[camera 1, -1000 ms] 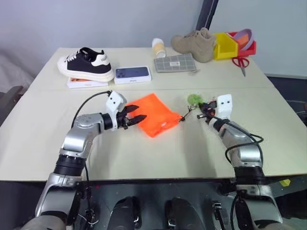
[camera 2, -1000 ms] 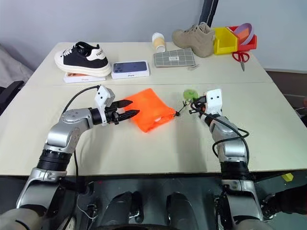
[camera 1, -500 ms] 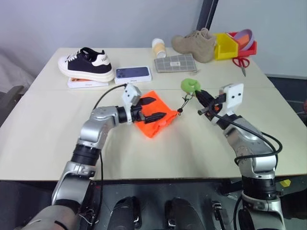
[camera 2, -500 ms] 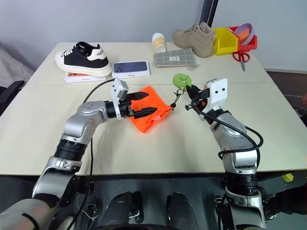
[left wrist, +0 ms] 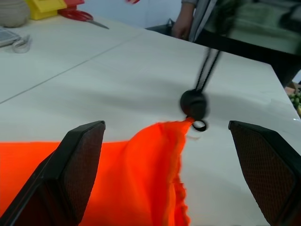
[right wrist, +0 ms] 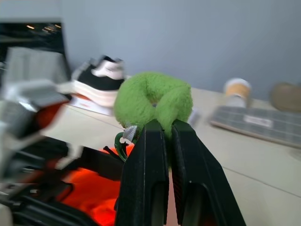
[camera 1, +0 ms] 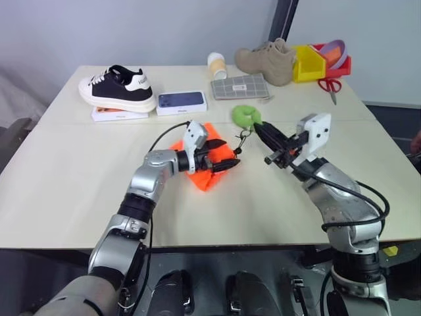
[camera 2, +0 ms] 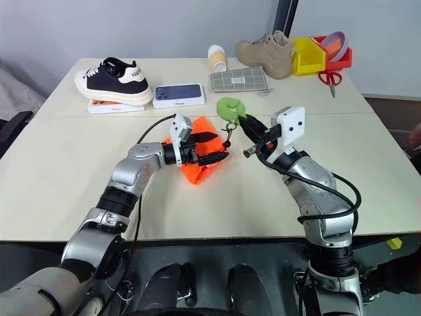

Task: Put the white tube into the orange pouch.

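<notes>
The orange pouch [camera 1: 205,178] lies at the table's middle. Its mouth end is lifted by a black cord [camera 1: 242,139] with a round black toggle [left wrist: 194,104]. My left gripper [camera 1: 231,154] is open and points level. One finger is on each side of the raised mouth edge of the pouch [left wrist: 141,179], with nothing gripped. My right gripper [camera 1: 258,126] is shut on the fuzzy green ring [right wrist: 153,96] and holds it above the table, right of the pouch. The white tube is out of view.
Along the far side of the table are a black-and-white sneaker [camera 1: 117,85] on a flat box, a phone box [camera 1: 182,101], a cream-and-tan cup [camera 1: 217,64], a grey checked case [camera 1: 241,87], a tan boot [camera 1: 266,60], yellow and red bins [camera 1: 309,62] and scissors [camera 1: 330,85].
My left gripper moved right over the pouch and opened wide. My right gripper lifted the green ring up and to the left, and the cord drew up the pouch's mouth.
</notes>
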